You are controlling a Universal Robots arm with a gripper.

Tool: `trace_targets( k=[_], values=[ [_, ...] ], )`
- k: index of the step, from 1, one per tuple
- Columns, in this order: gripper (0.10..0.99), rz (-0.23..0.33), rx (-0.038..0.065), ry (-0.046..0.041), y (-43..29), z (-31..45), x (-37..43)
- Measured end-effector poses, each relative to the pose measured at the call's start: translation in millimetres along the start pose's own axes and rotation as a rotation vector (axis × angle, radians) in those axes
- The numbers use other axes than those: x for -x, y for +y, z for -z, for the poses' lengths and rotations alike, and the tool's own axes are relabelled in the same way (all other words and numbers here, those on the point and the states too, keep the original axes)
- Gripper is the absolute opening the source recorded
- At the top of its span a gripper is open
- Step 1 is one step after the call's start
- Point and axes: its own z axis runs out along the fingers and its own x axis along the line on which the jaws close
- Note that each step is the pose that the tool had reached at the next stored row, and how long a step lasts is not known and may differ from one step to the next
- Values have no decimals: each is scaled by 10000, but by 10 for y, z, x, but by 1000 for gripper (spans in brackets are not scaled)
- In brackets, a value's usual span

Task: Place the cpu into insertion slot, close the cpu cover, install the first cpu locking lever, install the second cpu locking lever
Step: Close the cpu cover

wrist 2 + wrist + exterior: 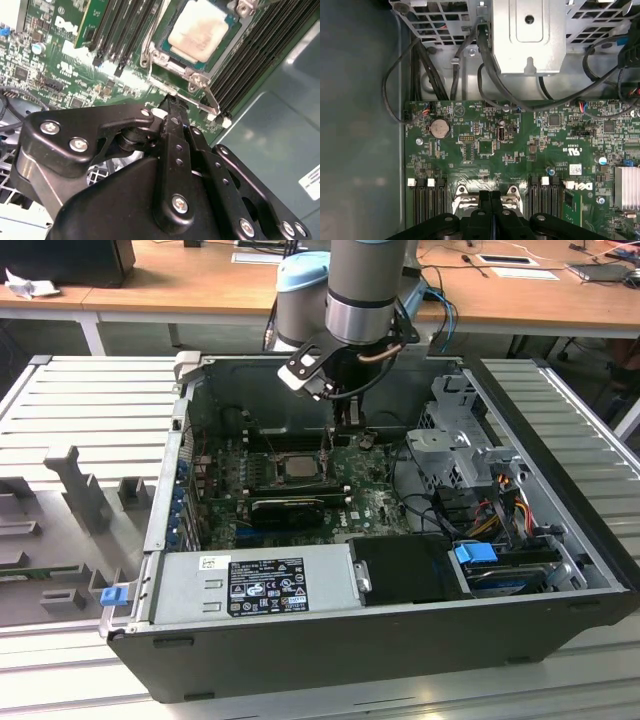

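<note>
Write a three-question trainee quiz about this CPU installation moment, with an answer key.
1. True or false: the gripper carries the cpu.
2. The cpu lies: A) propped on one edge, B) seated flat on the motherboard, C) metal top facing down.
3. Fill in: memory slots flank the cpu on ___ sides.
Key: 1 false; 2 B; 3 both.

Noting small flat square silvery-grey cpu sitting level inside square black-framed insertion slot; observing thin silver frame-shaped cpu cover standing open beside chip.
</note>
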Motion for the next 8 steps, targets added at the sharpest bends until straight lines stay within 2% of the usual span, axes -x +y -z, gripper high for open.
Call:
trace_targets(
  k=[2,8],
  values=[
    [106,12,-1,-2,-75,-30,2],
    [106,217,-9,3,-201,-157,8]
  ],
)
